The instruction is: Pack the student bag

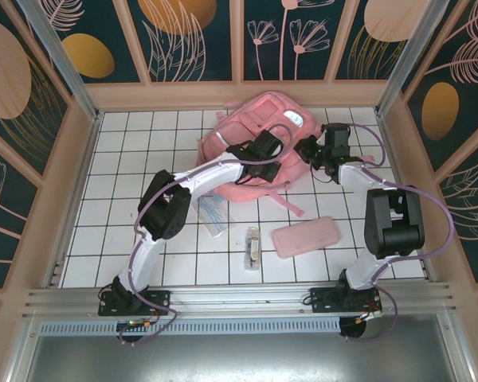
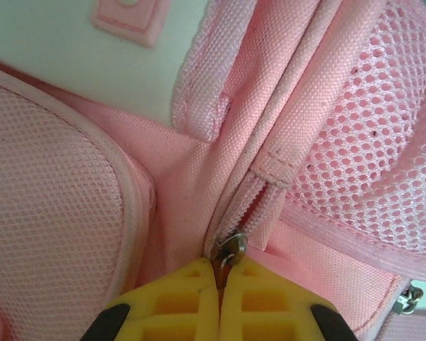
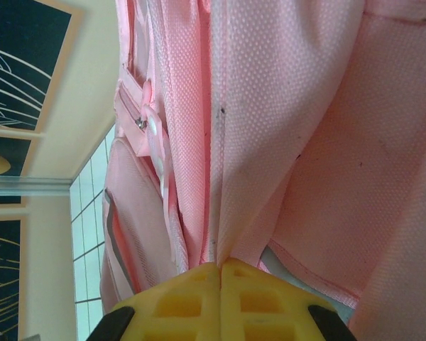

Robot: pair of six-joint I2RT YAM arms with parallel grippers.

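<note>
The student bag point(image 1: 259, 111), a large pink backpack, lies at the back middle of the tiled table. My left gripper point(image 1: 259, 167) rests on its near side and my right gripper point(image 1: 304, 153) on its right side. In the left wrist view the yellow fingers point(image 2: 177, 298) of my left gripper point(image 2: 219, 270) are shut on the small metal zipper pull point(image 2: 231, 250) at the end of a pink zipper point(image 2: 250, 206), next to a mesh pocket point(image 2: 369, 128). In the right wrist view my right gripper point(image 3: 220, 267) is shut on a fold of the bag's pink fabric point(image 3: 298, 121), which hangs up and away from the fingers.
A flat pink pencil case point(image 1: 305, 237) lies on the tiles at the near right. A clear bluish packet point(image 1: 213, 213) and a small pale object point(image 1: 253, 247) lie near the middle front. Raised walls point(image 1: 80, 167) ring the table.
</note>
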